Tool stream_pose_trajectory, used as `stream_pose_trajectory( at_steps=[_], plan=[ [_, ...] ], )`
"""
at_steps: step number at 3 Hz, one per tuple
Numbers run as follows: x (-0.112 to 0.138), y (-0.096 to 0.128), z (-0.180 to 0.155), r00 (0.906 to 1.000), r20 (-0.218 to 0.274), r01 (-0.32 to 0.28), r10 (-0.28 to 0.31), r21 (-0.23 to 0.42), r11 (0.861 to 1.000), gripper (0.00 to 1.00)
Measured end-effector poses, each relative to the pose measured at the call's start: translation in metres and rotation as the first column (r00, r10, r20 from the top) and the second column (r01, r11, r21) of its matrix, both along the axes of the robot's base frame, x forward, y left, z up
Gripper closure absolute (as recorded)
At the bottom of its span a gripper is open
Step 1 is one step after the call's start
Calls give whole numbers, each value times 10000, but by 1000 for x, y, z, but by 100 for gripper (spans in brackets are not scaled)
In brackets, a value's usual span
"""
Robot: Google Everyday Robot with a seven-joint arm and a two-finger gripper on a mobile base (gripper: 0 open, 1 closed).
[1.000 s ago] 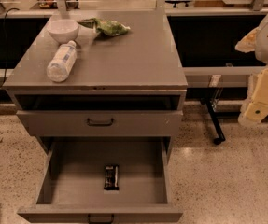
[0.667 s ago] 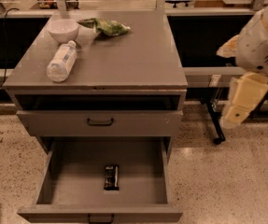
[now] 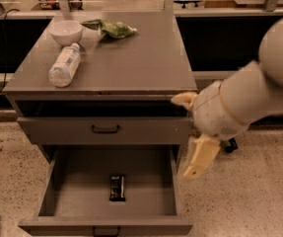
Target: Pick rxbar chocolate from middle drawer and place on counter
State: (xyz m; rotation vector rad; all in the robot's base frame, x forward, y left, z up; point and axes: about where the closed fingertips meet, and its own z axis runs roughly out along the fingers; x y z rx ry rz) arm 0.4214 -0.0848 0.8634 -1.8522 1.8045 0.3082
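Observation:
The rxbar chocolate (image 3: 117, 187), a small black bar, lies flat near the middle of the open middle drawer (image 3: 72, 201), pulled out at the bottom of the grey cabinet. The counter (image 3: 136, 63) is the cabinet's flat grey top. My gripper (image 3: 191, 132) hangs at the cabinet's right front corner, above and to the right of the drawer and well apart from the bar. Its two cream fingers stand spread, one (image 3: 184, 99) at counter-edge height and one (image 3: 199, 158) pointing down beside the drawer. It holds nothing.
On the counter lie a water bottle (image 3: 64, 65) on its side, a white bowl (image 3: 65, 31) and a green snack bag (image 3: 109, 28), the last two at the back. A shut drawer front with a black handle (image 3: 105, 129) sits above the open drawer. Speckled floor lies to the right.
My arm has swung left and down from the far right, bringing the gripper to the cabinet's right front corner. The bar and the counter items have not moved.

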Motion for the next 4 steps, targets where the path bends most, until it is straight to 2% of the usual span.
stream_pose_trajectory(
  at_steps=[1, 2, 3, 4],
  plan=[
    [-7, 24, -19, 9983, 342, -488, 469, 578, 9971, 0],
    [14, 23, -36, 9998, -47, -199, 202, 556, 9983, 0],
    [31, 36, -93, 9961, -888, 130, -5, 1407, 9900, 0],
    [51, 59, -148, 9955, -896, 523, -302, 2552, 9655, 0]
  ],
)
